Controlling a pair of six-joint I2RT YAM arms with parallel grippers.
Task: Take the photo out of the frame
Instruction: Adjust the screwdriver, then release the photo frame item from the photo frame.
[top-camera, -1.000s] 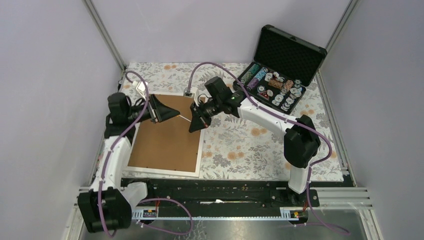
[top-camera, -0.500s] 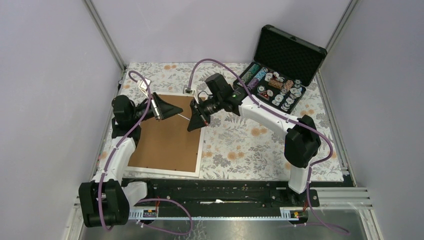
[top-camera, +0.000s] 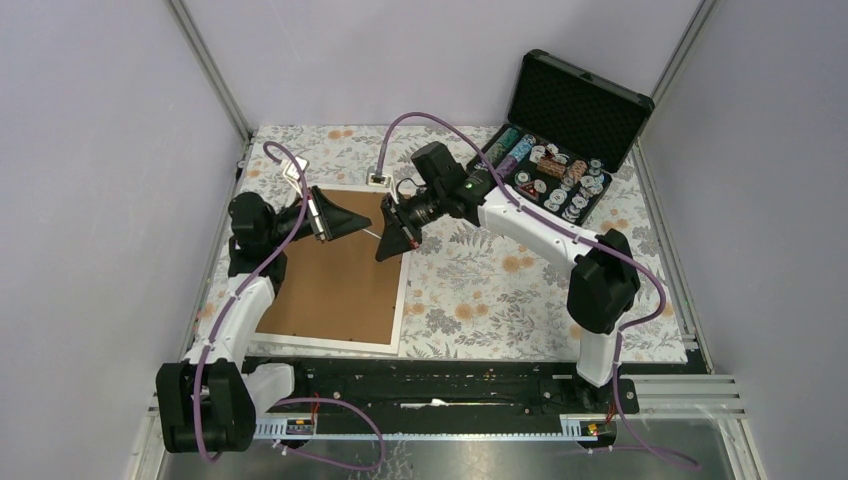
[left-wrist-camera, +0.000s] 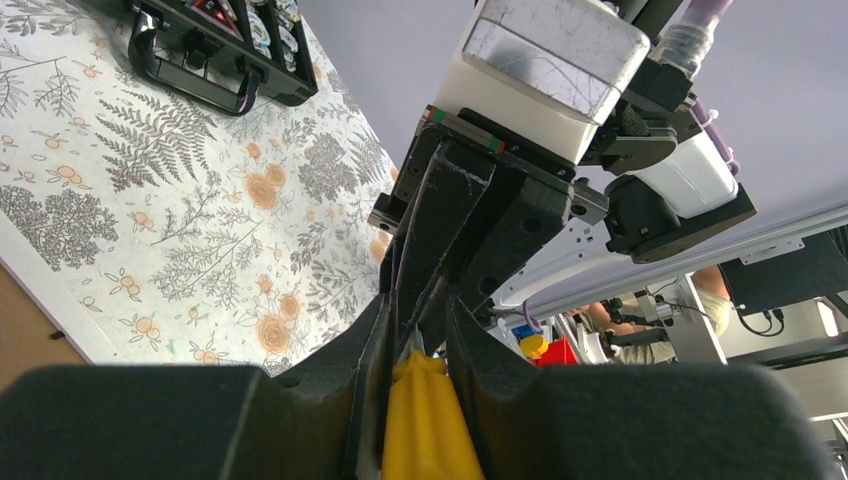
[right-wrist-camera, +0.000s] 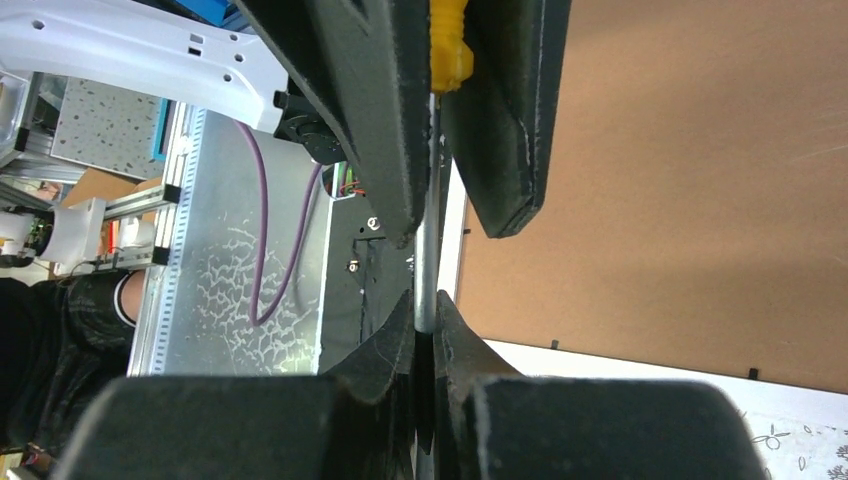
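The frame (top-camera: 330, 290) lies face down at the table's left, brown back up inside a narrow white border (right-wrist-camera: 600, 360). The photo is hidden under that back. Above the frame's far right corner my two grippers meet tip to tip around a screwdriver. My left gripper (top-camera: 362, 222) is shut on its yellow handle (left-wrist-camera: 425, 420), which fills the gap between the fingers. My right gripper (right-wrist-camera: 425, 315) is shut on the thin metal shaft (right-wrist-camera: 427, 250), and in the top view it (top-camera: 388, 243) sits just right of the left one.
An open black case of poker chips (top-camera: 560, 140) stands at the back right, its lid up. A floral cloth (top-camera: 500, 280) covers the table. A small white fitting (top-camera: 378, 181) on my right wrist shows just beyond the frame's far edge.
My left gripper's jaws have closed in onto the yellow handle. The left arm has shifted a little to the right and away. The right gripper has kept its hold on the shaft.
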